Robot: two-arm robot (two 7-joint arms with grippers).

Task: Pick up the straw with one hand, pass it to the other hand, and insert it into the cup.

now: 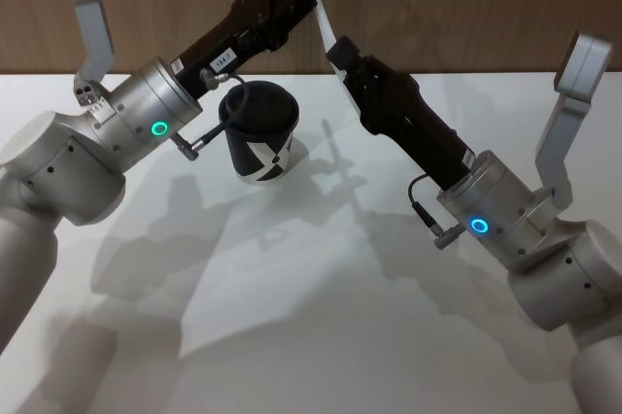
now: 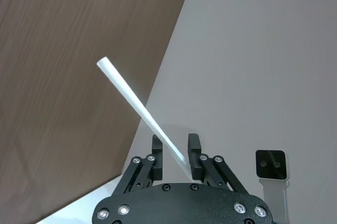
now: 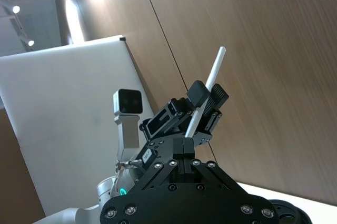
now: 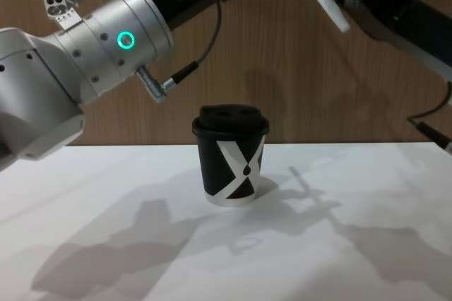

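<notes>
Right gripper (image 3: 184,142) pinches straw (image 3: 215,69); left gripper (image 2: 176,141) seemingly straddles it loosely.

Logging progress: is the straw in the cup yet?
Out: right gripper clamps the straw aloft, left gripper open around it, clear of the cup.

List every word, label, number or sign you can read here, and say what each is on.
"X": white mark on the black paper cup, with a small drop logo at its crossing; no words.
White label on the left arm, on its black forearm: print too small to read.
</notes>
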